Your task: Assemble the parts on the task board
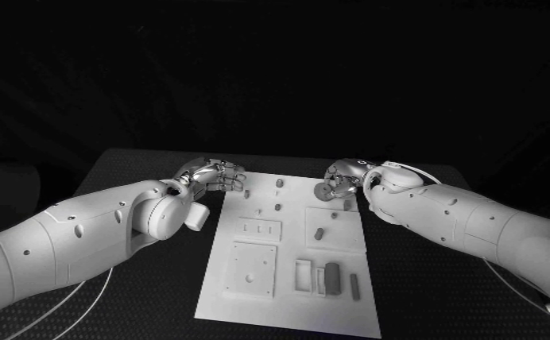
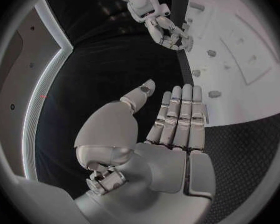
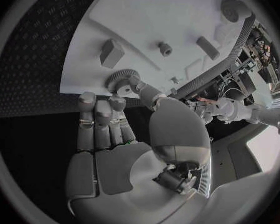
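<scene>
Head view, going left to right: the left hand point(image 1: 214, 175) sits at the task board's point(image 1: 287, 300) far left corner, fingers straight and together in its wrist view, holding nothing, so it's released. Small parts are scattered across the board: a couple of pegs point(image 1: 279, 184) near the far edge, a block point(image 1: 318, 234) about mid-board, and a dark upright piece point(image 1: 332, 276) with a thin bar point(image 1: 354, 285) toward the near right corner.

Over at the far right corner, the right hand point(image 1: 344, 179) is pinching a round toothed gear point(image 1: 324, 194) between thumb and a fingertip, right over the board's edge. The right wrist view shows the gear point(image 3: 120, 79) much better, knurled rim and all, with a small post point(image 3: 165, 48) not far off on the board.

My guess is the step is seating that gear on a post. To do it well I'd keep the gear flat, line its hole up over the post before lowering, and only let go once it's dropped fully.

Hard to make out: whether the gear is touching the board or hovering, and which post it belongs on. The gear's centre hole is clear of the fingers.
</scene>
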Motion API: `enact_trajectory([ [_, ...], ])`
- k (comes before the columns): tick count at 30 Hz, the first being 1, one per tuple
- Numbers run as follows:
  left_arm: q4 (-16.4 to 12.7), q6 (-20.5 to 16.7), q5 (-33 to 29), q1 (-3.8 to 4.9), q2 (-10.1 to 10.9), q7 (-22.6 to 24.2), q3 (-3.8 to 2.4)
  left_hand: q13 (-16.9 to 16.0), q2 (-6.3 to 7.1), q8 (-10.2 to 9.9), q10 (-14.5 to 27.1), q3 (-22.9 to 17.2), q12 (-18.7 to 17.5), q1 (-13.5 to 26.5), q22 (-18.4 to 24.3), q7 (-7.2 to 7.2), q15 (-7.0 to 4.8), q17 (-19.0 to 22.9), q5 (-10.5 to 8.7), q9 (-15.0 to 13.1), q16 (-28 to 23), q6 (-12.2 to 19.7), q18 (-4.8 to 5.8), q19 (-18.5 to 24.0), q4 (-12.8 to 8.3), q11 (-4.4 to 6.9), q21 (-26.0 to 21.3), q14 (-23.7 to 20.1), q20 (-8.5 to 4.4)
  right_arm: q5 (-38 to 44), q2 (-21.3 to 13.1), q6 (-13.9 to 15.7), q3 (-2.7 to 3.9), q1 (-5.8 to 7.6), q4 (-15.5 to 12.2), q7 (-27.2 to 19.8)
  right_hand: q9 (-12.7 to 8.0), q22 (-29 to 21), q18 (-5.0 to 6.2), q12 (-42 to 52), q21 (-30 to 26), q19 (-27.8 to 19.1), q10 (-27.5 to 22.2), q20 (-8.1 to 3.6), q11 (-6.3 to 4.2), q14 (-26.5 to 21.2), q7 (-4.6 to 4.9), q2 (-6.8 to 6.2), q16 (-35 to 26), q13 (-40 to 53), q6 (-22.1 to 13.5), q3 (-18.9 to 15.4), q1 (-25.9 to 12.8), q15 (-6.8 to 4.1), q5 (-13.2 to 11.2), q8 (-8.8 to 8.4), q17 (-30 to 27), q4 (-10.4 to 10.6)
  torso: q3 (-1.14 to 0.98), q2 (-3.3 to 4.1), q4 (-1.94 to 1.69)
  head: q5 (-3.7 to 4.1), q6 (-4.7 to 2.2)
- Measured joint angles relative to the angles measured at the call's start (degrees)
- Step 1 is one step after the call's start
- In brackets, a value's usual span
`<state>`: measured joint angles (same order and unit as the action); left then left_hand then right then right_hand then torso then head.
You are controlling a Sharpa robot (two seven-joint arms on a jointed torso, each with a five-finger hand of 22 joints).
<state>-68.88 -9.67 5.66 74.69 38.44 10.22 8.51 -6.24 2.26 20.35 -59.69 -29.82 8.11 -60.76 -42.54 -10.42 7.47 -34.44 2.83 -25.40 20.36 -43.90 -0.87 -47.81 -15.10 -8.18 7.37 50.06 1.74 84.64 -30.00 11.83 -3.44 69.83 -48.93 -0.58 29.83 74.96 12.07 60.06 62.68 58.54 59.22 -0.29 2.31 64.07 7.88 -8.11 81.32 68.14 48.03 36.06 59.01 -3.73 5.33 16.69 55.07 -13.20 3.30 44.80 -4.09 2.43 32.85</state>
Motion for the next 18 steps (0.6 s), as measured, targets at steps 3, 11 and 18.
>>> enact_trajectory([
  [3,0.0,0.0,0.0,0.0,0.0,0.0,0.0,0.0,0.0,0.0,0.0,0.0,0.0,0.0,0.0,0.0,0.0,-0.1,0.0,0.0,0.0,0.0,0.0,0.0,0.0,-0.03,-0.2,0.0,0.0,0.4,0.1,0.4,-0.01,-0.08,0.0,0.5,0.0,0.0,0.01,0.3,0.0,0.0,0.0,0.0,-0.01,0.0,0.0,-0.58,0.0,-0.3,0.0,-0.3,-1.1,0.0,0.0,0.12,-0.1,0.3,-0.01,-0.01,-0.02,0.04,0.02],
  [11,0.0,0.0,0.0,-0.01,0.0,0.0,-0.01,0.1,0.0,0.0,-0.2,0.0,-0.2,0.0,0.0,0.0,0.0,-0.1,0.0,0.1,-0.2,0.0,0.0,0.0,0.0,-0.21,-0.2,0.0,0.0,2.0,0.5,1.6,-0.03,-0.37,-0.2,1.7,0.0,0.0,0.05,0.7,0.0,0.0,0.0,0.0,-0.03,0.0,-0.1,-1.99,0.2,-0.9,0.1,-0.4,-2.9,0.01,0.0,-0.29,-0.3,1.8,-0.01,-0.01,-0.03,0.06,0.12],
  [18,0.1,0.0,0.0,-0.01,0.0,0.0,-0.01,0.1,0.0,0.0,-0.2,0.0,-0.2,0.0,0.0,0.0,0.0,-0.1,0.0,0.0,-0.2,0.0,0.0,0.0,0.0,-0.2,-0.2,0.0,0.0,3.3,0.9,2.8,-0.04,-0.62,-0.6,2.5,-0.2,0.0,0.09,1.6,0.0,0.2,0.0,-0.22,-0.04,0.3,-0.12,-1.76,1.2,-1.1,0.1,-0.3,-3.1,-0.25,0.0,0.19,-0.3,2.2,-0.02,0.01,0.0,0.15,0.24],
])
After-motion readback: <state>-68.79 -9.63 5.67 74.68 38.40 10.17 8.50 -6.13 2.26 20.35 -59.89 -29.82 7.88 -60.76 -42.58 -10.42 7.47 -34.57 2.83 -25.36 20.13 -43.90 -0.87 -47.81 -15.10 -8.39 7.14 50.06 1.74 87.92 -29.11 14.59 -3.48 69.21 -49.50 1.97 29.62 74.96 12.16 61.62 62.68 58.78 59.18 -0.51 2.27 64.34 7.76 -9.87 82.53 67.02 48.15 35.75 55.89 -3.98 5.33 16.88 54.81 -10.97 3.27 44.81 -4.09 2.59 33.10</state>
